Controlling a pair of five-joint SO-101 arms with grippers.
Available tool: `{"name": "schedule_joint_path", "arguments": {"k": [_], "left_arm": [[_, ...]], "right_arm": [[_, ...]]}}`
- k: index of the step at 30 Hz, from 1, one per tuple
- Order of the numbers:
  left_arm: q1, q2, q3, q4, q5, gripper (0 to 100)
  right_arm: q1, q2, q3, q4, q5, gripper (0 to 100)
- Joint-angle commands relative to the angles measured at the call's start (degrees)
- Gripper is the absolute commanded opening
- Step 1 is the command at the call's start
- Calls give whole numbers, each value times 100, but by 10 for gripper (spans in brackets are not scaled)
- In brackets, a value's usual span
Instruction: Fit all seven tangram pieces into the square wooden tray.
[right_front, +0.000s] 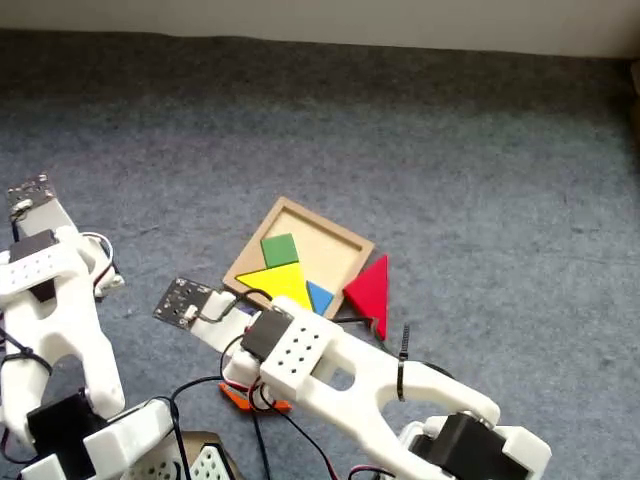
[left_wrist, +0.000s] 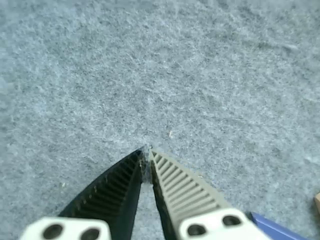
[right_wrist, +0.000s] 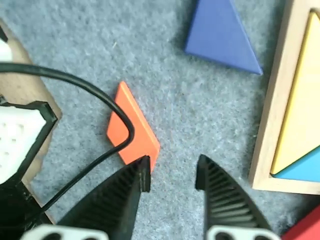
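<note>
The square wooden tray (right_front: 340, 243) lies mid-table and holds a green square (right_front: 280, 248), a yellow triangle (right_front: 279, 283) and a light blue piece (right_front: 320, 297). A red triangle (right_front: 370, 290) rests against the tray's right edge, outside it. My right gripper (right_wrist: 172, 173) hangs open just above the carpet, its dark finger beside the corner of an orange parallelogram (right_wrist: 132, 132). A dark blue triangle (right_wrist: 220, 31) lies beyond, next to the tray's rim (right_wrist: 272, 115). My left gripper (left_wrist: 146, 153) is shut on nothing over bare carpet at the left.
A black cable (right_wrist: 75, 80) loops over the orange piece in the right wrist view. The right arm (right_front: 340, 365) covers the ground in front of the tray. Grey carpet stretches open behind and to the right of the tray.
</note>
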Motion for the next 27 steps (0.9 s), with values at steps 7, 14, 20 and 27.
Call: {"name": "schedule_joint_path", "arguments": {"k": [7, 14, 20, 27], "left_arm": [[-1024, -251, -426, 53, -9, 11], [-1015, -233, -418, 35, -9, 11], [-1007, -215, -400, 9, -9, 11], [-1007, -207, -400, 0, -9, 11]], "right_arm": [[-470, 980, -57, -321, -97, 213], [-787, 1411, -66, -453, -79, 213], [-936, 1411, -66, -321, -62, 213], [-1182, 1358, -40, -338, -53, 213]]}}
